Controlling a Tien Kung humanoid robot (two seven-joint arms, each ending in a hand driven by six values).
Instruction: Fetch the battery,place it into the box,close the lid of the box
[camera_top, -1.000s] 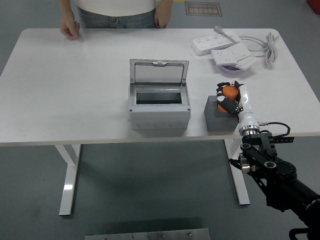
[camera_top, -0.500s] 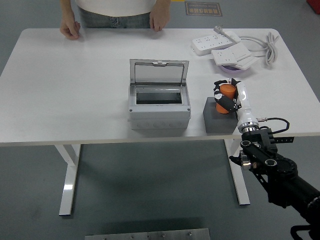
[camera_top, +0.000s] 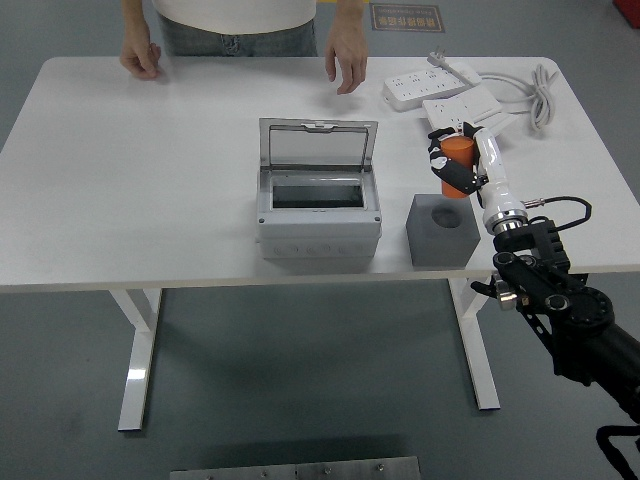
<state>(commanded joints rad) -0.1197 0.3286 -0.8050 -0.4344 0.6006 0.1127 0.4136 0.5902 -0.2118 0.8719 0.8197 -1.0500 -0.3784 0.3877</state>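
The grey box (camera_top: 319, 213) sits mid-table, lid (camera_top: 318, 143) upright, nothing visible inside. One orange battery (camera_top: 457, 160) is up off the grey block (camera_top: 443, 229), the right hand (camera_top: 455, 165) wrapped around it. Two power strips (camera_top: 445, 90) lie behind. A person's hand (camera_top: 345, 58) hovers over the far edge.

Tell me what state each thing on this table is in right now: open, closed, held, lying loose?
box: open, lid standing upright at the back.
battery: orange, held above the table.
right hand: closed around the battery.
grey block: on the table, a round hollow in its top, nothing in it.
power strips: lying loose at the far right, cord coiled.
person's hand: hovering over the far edge, holding nothing.
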